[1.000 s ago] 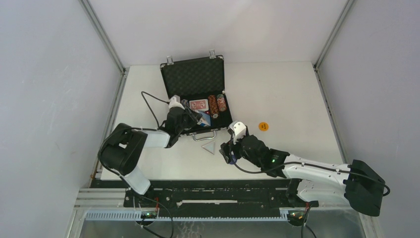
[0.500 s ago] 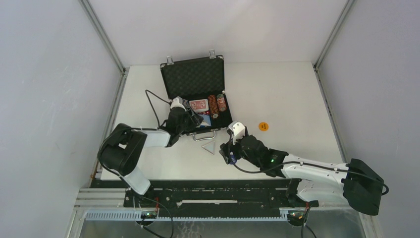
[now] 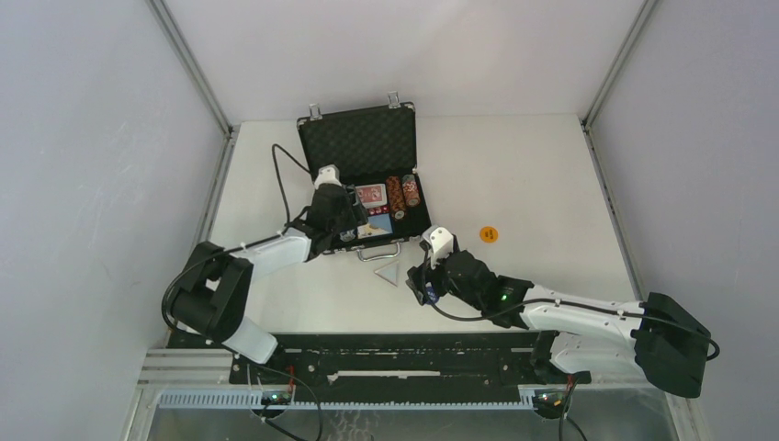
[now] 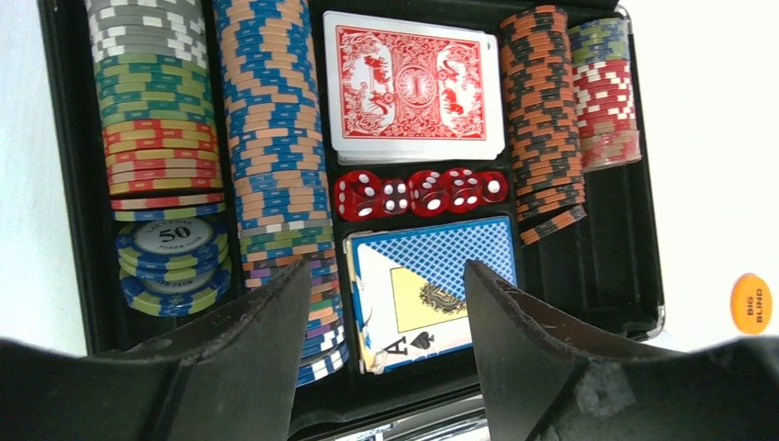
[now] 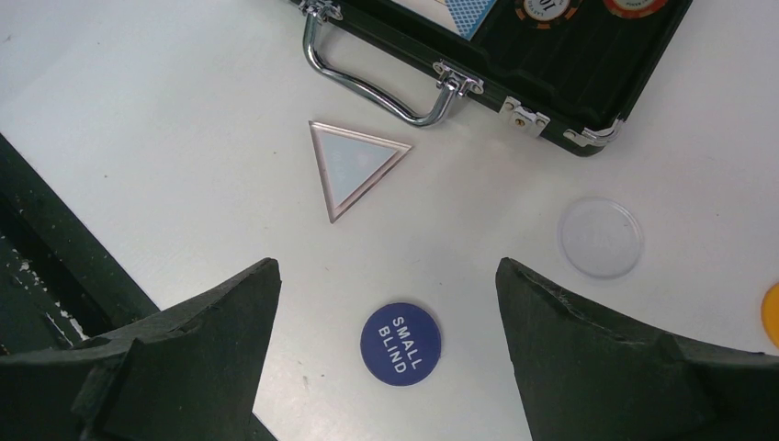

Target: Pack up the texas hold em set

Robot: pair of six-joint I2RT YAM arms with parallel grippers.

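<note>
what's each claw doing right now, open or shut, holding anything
Left claw: open, holding nothing, over the blue card deck.
Right claw: open, holding nothing, over the small blind button.

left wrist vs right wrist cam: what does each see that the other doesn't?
Left wrist only: red-backed card deck, row of red dice. Right wrist only: blue SMALL BLIND disc, translucent triangular piece, clear round disc. Both: black briefcase, striped poker chips, orange round disc at the right edge.

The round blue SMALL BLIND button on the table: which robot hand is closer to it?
Right. The right gripper hovers open over the blue button; the left gripper is away over the open black briefcase.
</note>
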